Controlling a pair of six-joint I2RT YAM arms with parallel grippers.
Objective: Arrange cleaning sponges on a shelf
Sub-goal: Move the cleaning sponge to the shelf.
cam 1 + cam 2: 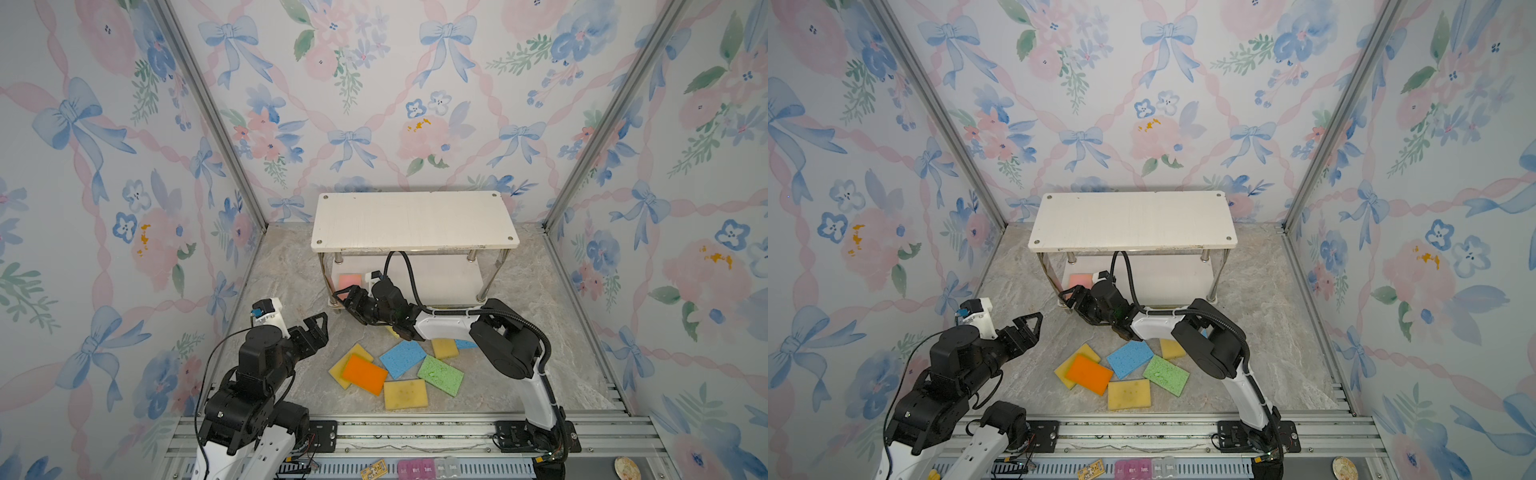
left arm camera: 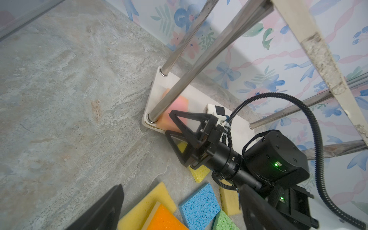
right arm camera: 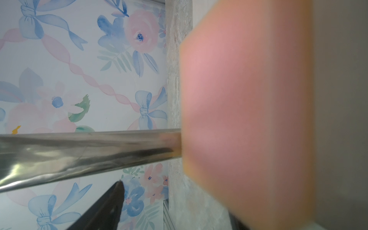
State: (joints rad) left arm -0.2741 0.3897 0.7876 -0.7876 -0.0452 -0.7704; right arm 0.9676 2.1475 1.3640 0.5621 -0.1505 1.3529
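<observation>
Pink foam, blurred, fills about a third of the right wrist view: the pink sponge (image 3: 249, 119) lies flat on the lower board (image 1: 440, 282) of the shelf (image 1: 411, 220), at the end toward the left of the frame and just behind the front metal leg (image 2: 179, 93). The right gripper (image 1: 343, 297) reaches in at that corner, just below centre in both top views, with its jaws spread wide. In the left wrist view one finger (image 2: 187, 119) crosses the sponge's near end and the other sits lower, in front of the board's edge; whether either pad touches the foam cannot be told. The left gripper (image 1: 321, 331) hangs at lower left, jaws wide apart and empty, well apart from the shelf. Loose on the stone-patterned floor (image 1: 291, 282), in the lower centre, lie an orange sponge (image 1: 365, 374) on a yellow sponge (image 1: 345, 360), a blue sponge (image 1: 402, 358), a green sponge (image 1: 440, 375) and a mustard sponge (image 1: 405, 394).
</observation>
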